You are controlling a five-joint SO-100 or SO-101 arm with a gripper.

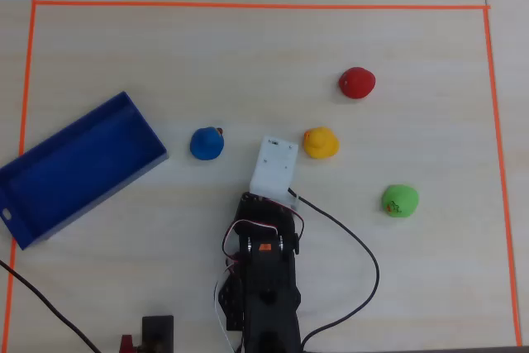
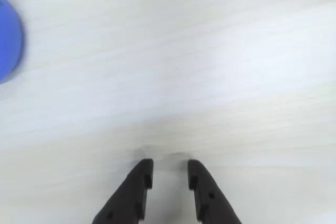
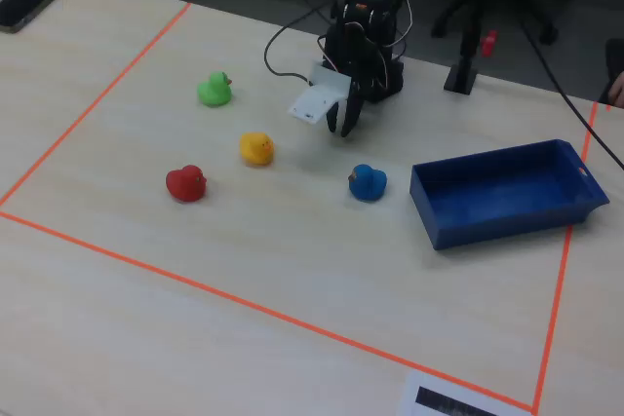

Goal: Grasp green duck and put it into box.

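Sitting empty (walls low), box (image 1: 78,167) lies apart from green duck (image 1: 400,201).

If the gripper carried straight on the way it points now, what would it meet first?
Probably bare table: in the wrist view the gripper has only wood ahead, jaws slightly apart. The blue duck sits off to the left edge, and no other duck lies in that line.
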